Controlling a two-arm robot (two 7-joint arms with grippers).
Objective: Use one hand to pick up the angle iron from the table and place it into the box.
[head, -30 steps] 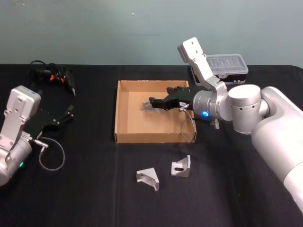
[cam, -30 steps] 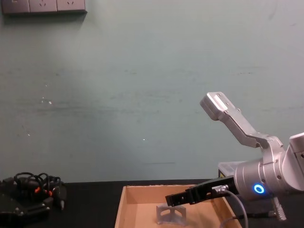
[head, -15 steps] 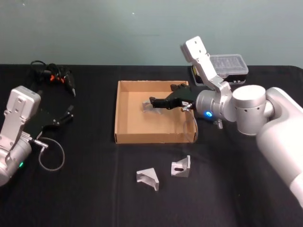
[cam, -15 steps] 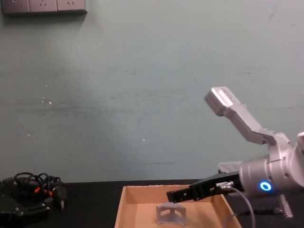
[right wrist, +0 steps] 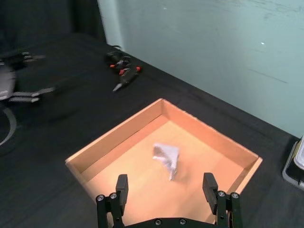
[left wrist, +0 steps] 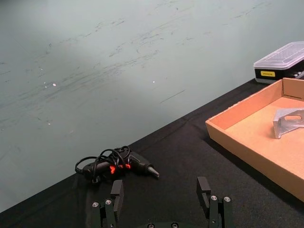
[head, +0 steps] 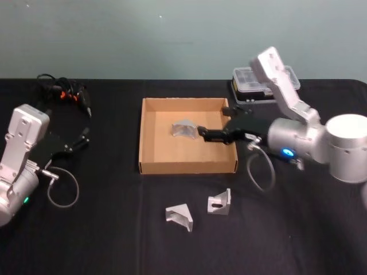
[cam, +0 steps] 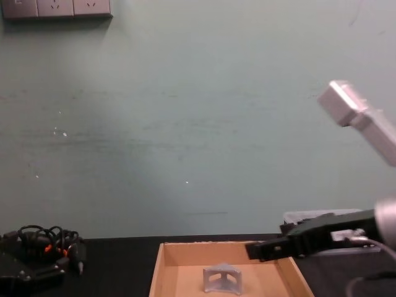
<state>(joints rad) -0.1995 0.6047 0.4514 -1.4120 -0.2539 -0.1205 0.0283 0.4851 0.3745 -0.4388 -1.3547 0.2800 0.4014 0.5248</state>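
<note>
Inside the box (head: 141, 135), toward its back wall, one angle iron (head: 184, 128) rests on the cardboard floor, clear of all four walls. I have the right gripper (head: 202, 134) over the box's right half, just beside that piece but apart from it. On the right wrist view its fingers (right wrist: 122, 186) are spread wide with nothing between them. The left gripper (head: 80, 141) sits parked well off the box's left side, its claw spread and empty too.

On the table (head: 114, 246), in front of the box's front wall, two more pieces wait. A second angle iron (head: 220, 201) stands nearest the box, off its front right corner, with a slotted flange upright. A third angle iron (head: 179, 216) lies farther from the box, nearer the middle of the front wall, tipped onto one side.

I judge these brackets to be stiff cast or pressed metal: small, dense for their size and not fragile. Their smooth faces will likely slide in the pads if I pinch lightly. For the second one I would close across the upright flange, above the corner gusset, so both pads meet flat metal. The third looks harder. Its sloped faces could squirt out, so I would grip across its two parallel edges instead.
</note>
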